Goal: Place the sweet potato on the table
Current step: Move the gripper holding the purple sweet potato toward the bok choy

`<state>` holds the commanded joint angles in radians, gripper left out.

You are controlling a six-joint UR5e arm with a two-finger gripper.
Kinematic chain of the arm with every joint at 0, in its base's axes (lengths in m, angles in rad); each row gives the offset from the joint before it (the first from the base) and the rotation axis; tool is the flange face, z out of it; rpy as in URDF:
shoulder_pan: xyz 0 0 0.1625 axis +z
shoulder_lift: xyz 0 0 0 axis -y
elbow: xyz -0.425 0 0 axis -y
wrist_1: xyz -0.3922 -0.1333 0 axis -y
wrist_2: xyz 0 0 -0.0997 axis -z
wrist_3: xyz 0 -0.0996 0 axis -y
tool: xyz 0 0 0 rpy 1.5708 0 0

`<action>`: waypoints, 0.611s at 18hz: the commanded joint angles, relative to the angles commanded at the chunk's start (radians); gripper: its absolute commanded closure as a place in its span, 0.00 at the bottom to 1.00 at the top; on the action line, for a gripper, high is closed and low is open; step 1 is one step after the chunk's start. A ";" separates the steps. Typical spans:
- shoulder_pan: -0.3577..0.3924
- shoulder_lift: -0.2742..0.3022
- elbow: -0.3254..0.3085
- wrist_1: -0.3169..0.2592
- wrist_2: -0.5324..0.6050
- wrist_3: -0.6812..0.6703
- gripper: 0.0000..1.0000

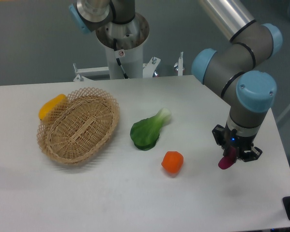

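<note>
You have one sweet potato (226,161), one orange vegetable (172,162), one yellow vegetable (52,107), one leafy green (148,130), one wicker basket (78,129), on one surface (135,203).

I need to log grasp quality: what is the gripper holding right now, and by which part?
The gripper holds the sweet potato by its upper end; the lower end hangs free above the table.
</note>
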<state>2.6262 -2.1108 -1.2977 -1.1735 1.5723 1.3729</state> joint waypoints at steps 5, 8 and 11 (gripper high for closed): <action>-0.008 0.011 -0.021 -0.002 0.002 -0.012 0.91; -0.009 0.043 -0.095 0.003 0.002 -0.011 0.91; -0.002 0.084 -0.202 0.032 -0.003 0.005 0.90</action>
<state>2.6246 -2.0266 -1.4998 -1.1414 1.5693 1.3775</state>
